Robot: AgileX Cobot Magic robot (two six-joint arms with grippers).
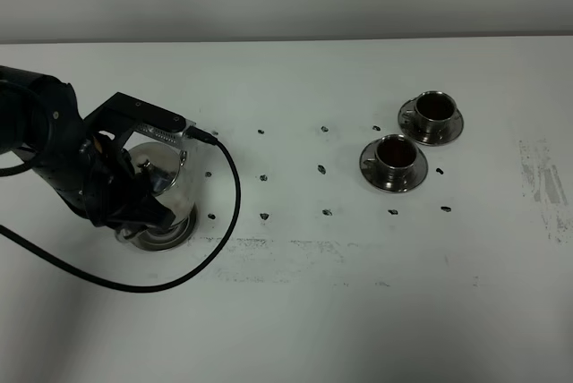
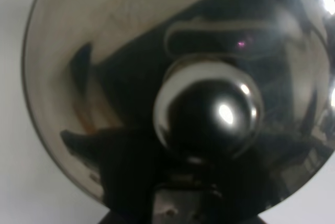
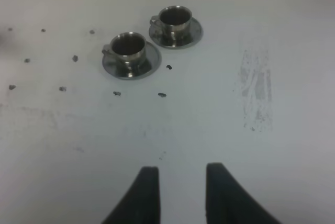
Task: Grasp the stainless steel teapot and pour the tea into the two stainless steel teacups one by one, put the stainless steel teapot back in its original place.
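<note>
The stainless steel teapot (image 1: 164,179) is held in my left gripper at the table's left, mostly covered by my left arm. In the left wrist view its domed lid (image 2: 104,51) and round knob (image 2: 209,111) fill the frame. My left gripper (image 1: 134,208) is nearly shut on the pot on its near-left side, and its jaws are hidden. The two stainless steel teacups (image 1: 436,108) (image 1: 395,157) sit on saucers at the right, and their insides look reddish-brown. They also show in the right wrist view (image 3: 175,19) (image 3: 128,46). My right gripper (image 3: 178,190) is open and empty, well short of the cups.
A black cable (image 1: 228,222) loops from the left arm across the table. Small dark marks (image 1: 265,215) dot the white table between pot and cups. A scuffed patch (image 1: 542,177) lies at the far right.
</note>
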